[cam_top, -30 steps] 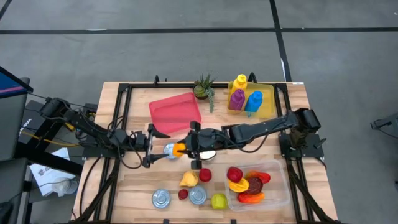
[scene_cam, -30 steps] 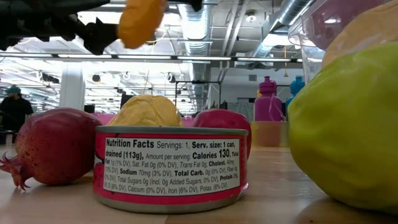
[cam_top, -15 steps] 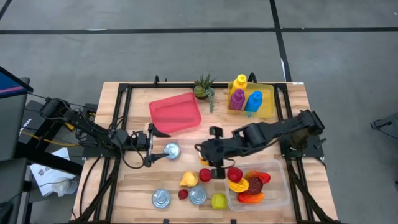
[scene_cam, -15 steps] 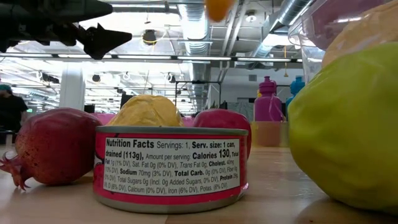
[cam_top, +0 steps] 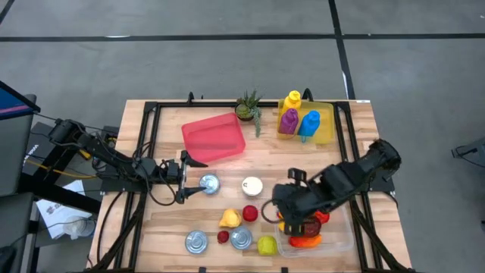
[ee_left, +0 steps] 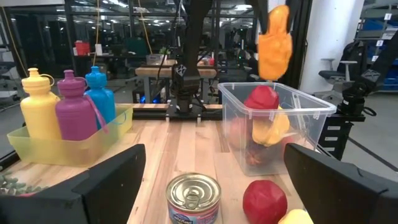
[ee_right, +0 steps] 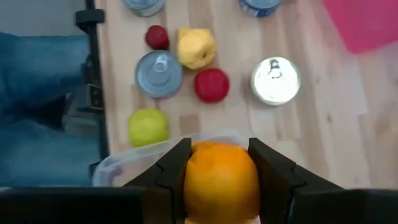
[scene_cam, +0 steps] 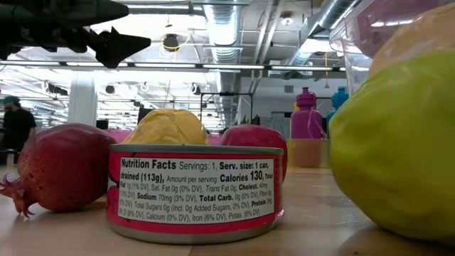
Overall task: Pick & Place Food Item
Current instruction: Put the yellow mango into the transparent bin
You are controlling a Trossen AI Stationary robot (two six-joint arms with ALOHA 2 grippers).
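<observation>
Right gripper (ee_right: 221, 163) clamps an orange (ee_right: 222, 180) above the bin (ee_left: 298, 109); left gripper (cam_top: 184, 177) gapes over the wooden table (cam_top: 333, 163).

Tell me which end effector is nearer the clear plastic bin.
Right. The right end effector, holding the orange, is above the clear plastic bin; the left end effector waits open, across the table.

The right hand (ee_right: 222, 180) points downward with its fingers clamped. The left arm stretches low and level, its hand (cam_top: 191, 177) spread wide apart.

orange (ee_right: 221, 178) in gripper (ee_right: 222, 163), above clear bin (ee_left: 292, 107)
</observation>
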